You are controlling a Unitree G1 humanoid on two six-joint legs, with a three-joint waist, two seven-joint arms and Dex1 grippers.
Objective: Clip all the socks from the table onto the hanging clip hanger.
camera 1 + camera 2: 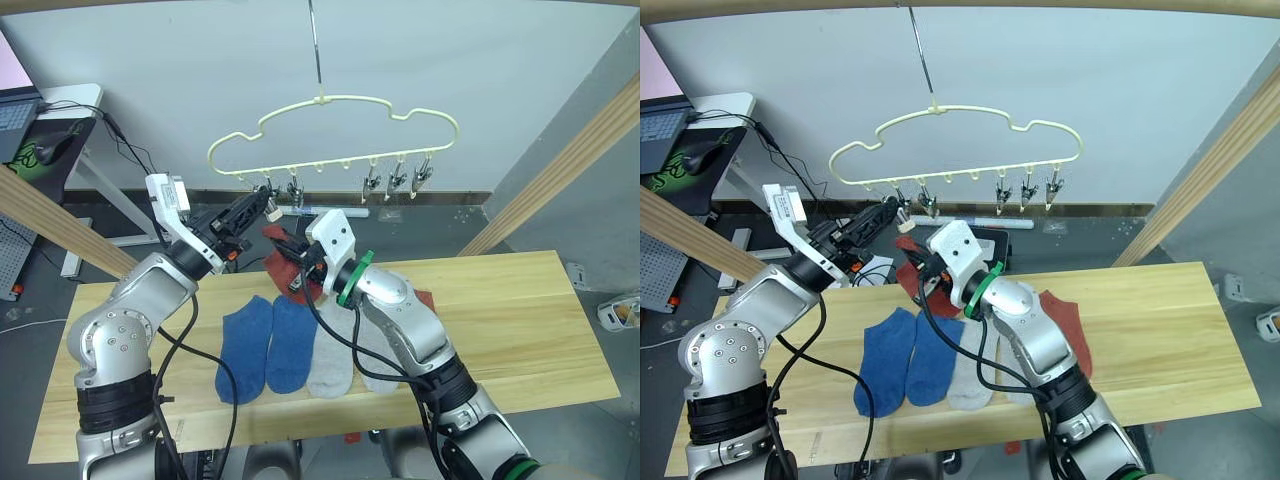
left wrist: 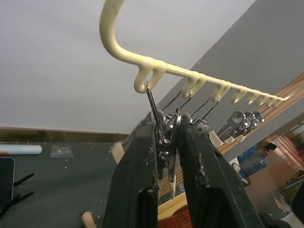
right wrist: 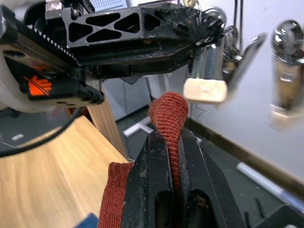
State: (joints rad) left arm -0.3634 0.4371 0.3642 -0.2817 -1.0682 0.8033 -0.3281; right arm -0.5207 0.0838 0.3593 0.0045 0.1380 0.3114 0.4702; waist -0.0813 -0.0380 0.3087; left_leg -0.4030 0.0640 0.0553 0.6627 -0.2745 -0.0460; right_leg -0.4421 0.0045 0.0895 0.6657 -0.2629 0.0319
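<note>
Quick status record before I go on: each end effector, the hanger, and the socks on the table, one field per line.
left end effector: closed on the end metal clip of the clip hanger, squeezing it
right end effector: shut on a rust red sock, its edge raised just under that clip
clip hanger: hanging, no sock clipped on yet
table: two blue socks and two light grey socks lying side by side; second rust red sock partly behind the right arm
</note>
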